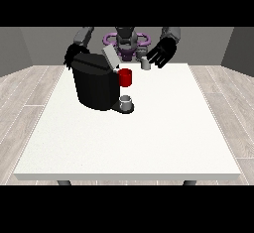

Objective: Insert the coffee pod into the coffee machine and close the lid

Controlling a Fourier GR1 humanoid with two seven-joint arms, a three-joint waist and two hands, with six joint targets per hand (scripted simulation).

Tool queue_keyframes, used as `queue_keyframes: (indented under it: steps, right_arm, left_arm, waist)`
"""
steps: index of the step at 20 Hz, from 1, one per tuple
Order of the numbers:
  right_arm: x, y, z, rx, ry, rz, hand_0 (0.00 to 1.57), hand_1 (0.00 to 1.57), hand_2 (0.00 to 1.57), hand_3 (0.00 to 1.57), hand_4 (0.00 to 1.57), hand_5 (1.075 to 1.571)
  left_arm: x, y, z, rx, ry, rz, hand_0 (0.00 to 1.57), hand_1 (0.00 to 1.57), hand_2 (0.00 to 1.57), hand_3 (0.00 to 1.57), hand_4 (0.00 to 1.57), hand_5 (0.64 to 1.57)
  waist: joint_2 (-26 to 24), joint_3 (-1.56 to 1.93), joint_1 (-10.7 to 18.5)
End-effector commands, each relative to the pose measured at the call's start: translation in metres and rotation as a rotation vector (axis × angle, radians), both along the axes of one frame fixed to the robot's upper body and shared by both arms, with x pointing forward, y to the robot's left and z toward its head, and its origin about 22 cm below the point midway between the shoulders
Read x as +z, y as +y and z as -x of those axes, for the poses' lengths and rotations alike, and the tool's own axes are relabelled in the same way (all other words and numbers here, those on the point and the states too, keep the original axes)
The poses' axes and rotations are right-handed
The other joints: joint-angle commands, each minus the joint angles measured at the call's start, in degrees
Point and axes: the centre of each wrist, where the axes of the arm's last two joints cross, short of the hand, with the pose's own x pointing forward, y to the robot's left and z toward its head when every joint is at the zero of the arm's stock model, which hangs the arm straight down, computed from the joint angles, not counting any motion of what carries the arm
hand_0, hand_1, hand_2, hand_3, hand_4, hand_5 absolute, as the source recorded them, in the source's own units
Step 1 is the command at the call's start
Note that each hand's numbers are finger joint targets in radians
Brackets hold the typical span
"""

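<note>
On the worktop (149,143) the black machine (95,86) is seen with its lid (110,57) up, the small grey pod (146,64) is parked just beside the spread-open robot hand (161,53) at the view's right, and the other robot hand (71,56) is mostly hidden, so its state can't be told.

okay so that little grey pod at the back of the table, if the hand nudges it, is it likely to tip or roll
The coffee pod looks short and stands upright on its base, so a low nudge would probably slide it. If tipped, its round sides would likely let it roll. It looks light beside the open hand.
</note>
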Motion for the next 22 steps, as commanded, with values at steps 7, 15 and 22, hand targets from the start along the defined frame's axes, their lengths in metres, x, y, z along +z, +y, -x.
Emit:
queue_keyframes:
  steps: [7,15,22]
  right_arm:
    - [0.019,0.018,-0.004,0.006,-0.028,0.004,0.00,0.00,0.00,0.00,0.51,1.571]
    - [0.037,0.011,-0.013,-0.002,-0.055,0.039,0.00,0.00,0.00,0.00,0.48,1.571]
    - [0.045,0.025,-0.020,-0.027,-0.073,0.017,0.00,0.00,0.00,0.00,0.51,1.571]
  left_arm:
    - [0.028,-0.017,-0.008,0.010,-0.045,0.012,1.26,1.26,1.32,1.25,0.52,1.571]
    - [0.055,-0.031,-0.013,0.026,-0.060,0.017,1.28,1.28,1.30,1.24,0.49,1.571]
    - [0.070,-0.042,-0.016,0.006,-0.073,-0.001,1.33,1.33,1.34,1.23,0.50,1.571]
  waist:
    - [1.98,-0.02,-3.57]
    - [3.57,-0.01,-4.69]
    - [5.72,-0.01,-4.44]
